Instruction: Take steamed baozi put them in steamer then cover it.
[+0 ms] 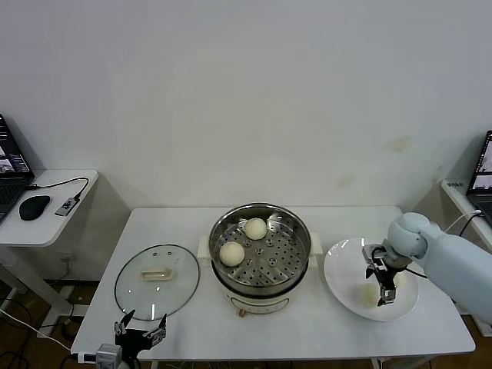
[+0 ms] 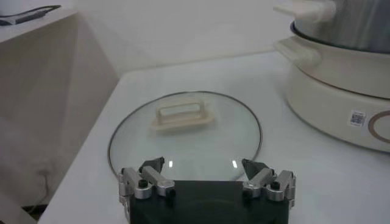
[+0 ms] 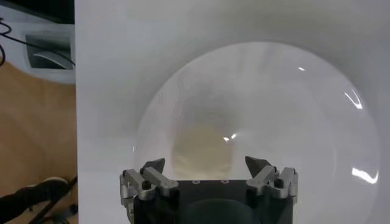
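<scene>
Right gripper (image 1: 382, 286), fingers spread, hangs over a baozi (image 1: 369, 293) on the plate (image 1: 342, 265) near the table's right edge; left gripper (image 1: 141, 332) waits released at the front-left edge

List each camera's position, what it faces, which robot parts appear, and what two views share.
Head: high, looking down at the white table; shows round steel steamer, left gripper, right gripper.
Left wrist: low behind the open left gripper, facing the round glass lid.
Right wrist: above the open right gripper, facing a cream bun on the white plate.
Shared: head and left wrist both show lid and steamer.
</scene>
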`<state>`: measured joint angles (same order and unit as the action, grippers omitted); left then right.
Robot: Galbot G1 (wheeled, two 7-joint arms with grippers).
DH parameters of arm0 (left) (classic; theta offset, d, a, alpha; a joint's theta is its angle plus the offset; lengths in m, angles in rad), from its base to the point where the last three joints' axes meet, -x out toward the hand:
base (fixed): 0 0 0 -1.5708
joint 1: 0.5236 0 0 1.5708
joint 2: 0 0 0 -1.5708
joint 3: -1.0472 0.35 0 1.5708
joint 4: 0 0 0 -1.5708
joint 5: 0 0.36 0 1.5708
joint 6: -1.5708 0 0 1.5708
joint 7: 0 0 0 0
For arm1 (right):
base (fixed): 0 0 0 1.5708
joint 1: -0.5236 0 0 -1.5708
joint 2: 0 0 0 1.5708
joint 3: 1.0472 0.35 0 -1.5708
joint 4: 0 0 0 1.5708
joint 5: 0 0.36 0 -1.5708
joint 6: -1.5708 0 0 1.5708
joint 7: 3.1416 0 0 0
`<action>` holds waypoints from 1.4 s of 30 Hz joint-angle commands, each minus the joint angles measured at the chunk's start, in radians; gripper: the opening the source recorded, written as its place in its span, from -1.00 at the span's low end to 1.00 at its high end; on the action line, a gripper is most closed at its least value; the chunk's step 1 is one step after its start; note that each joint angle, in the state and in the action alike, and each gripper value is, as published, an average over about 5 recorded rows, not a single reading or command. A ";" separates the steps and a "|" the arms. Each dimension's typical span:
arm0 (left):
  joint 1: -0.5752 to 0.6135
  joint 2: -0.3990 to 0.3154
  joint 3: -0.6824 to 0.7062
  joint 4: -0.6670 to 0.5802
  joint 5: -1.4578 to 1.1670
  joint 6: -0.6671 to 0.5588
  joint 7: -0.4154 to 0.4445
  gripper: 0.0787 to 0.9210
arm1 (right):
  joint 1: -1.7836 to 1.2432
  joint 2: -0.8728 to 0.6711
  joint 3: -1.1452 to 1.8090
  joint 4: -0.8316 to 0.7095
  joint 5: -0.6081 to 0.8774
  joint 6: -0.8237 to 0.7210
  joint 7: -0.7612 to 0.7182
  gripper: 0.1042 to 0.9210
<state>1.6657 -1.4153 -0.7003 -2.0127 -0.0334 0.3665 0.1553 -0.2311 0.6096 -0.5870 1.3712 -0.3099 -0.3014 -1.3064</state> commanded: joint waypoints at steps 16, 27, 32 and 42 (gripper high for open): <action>-0.006 0.000 0.001 0.015 0.000 -0.003 0.002 0.77 | -0.037 0.008 0.015 -0.013 -0.030 0.004 0.028 0.74; -0.008 -0.001 -0.003 0.017 -0.002 -0.003 0.002 0.77 | -0.039 -0.006 0.026 -0.009 -0.023 0.000 0.029 0.29; -0.014 -0.006 -0.001 0.020 -0.002 -0.004 0.002 0.77 | -0.005 -0.035 0.022 0.013 0.012 -0.008 0.017 0.23; -0.026 -0.020 -0.010 0.006 -0.001 -0.004 -0.004 0.77 | 0.499 -0.054 -0.230 0.064 0.263 -0.021 -0.061 0.22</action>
<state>1.6426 -1.4329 -0.7094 -1.9986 -0.0353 0.3618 0.1518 -0.0296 0.5650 -0.6733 1.4087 -0.1892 -0.3162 -1.3332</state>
